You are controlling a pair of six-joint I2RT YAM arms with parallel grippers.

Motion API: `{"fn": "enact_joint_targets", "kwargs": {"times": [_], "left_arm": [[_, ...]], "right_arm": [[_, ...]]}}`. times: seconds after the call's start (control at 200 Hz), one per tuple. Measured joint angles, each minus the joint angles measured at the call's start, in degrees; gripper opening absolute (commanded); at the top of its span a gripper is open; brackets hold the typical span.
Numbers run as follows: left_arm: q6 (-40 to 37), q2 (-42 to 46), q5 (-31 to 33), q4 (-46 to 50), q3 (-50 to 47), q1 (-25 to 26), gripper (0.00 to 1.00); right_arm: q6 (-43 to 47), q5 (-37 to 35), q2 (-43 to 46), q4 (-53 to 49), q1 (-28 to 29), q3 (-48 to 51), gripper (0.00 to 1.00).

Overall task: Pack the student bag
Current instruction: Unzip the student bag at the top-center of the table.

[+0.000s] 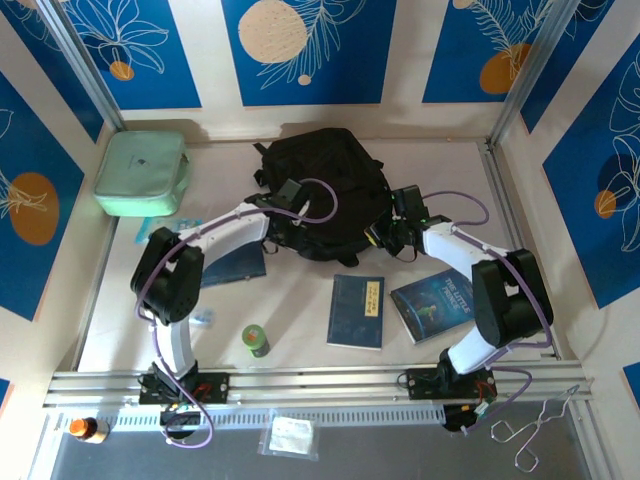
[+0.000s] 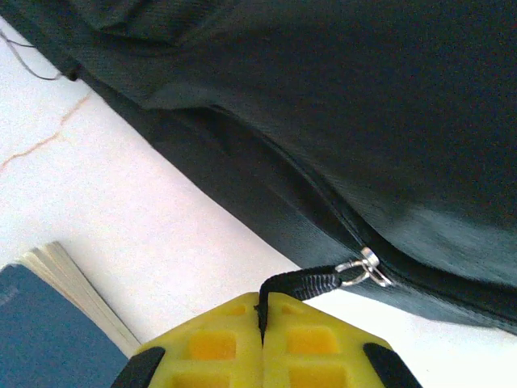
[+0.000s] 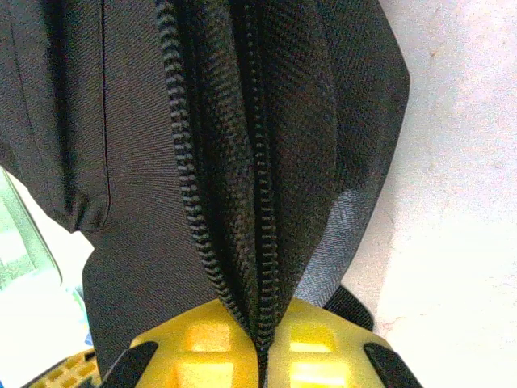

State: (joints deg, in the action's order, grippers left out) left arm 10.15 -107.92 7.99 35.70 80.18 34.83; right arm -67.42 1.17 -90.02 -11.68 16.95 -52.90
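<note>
The student bag (image 1: 322, 180), a large black fabric backpack, lies at the back middle of the table. My left gripper (image 1: 287, 215) is at its front left edge. In the left wrist view this gripper (image 2: 261, 311) is shut on the black zipper pull tab (image 2: 311, 283), which hangs from a metal slider (image 2: 365, 269) on the bag (image 2: 339, 121). My right gripper (image 1: 385, 238) is at the bag's front right corner. In the right wrist view it (image 3: 260, 347) is shut on the bag's fabric edge between two zipper rows (image 3: 262, 202).
A mint green zip case (image 1: 142, 172) sits at the back left. A dark blue book (image 1: 235, 268) lies under the left arm, a blue notebook (image 1: 357, 311) and a dark book (image 1: 437, 303) lie in front. A small green jar (image 1: 256, 340) stands near the front rail.
</note>
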Motion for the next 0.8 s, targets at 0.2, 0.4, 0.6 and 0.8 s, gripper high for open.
{"fn": "enact_joint_targets", "kwargs": {"times": [0.2, 0.4, 0.6, 0.8], "left_arm": [[0.0, -3.5, -4.9, -1.6, 1.4, -5.5, 0.0], [0.1, -6.0, -7.0, -1.9, 5.1, -9.4, 0.0], [0.7, -9.6, -8.6, -0.9, 10.0, -11.6, 0.0], [2.0, -12.9, -8.4, -0.2, 13.8, -12.1, 0.0]], "right_arm": [[0.2, 0.3, 1.0, 0.0, -0.2, 0.1, 0.06], [0.3, 0.6, 1.9, 0.3, -0.4, 0.4, 0.07], [0.3, 2.0, 2.0, 2.2, -0.4, 1.3, 0.07], [0.3, 3.2, 1.9, 4.8, -0.4, 1.9, 0.08]]}}
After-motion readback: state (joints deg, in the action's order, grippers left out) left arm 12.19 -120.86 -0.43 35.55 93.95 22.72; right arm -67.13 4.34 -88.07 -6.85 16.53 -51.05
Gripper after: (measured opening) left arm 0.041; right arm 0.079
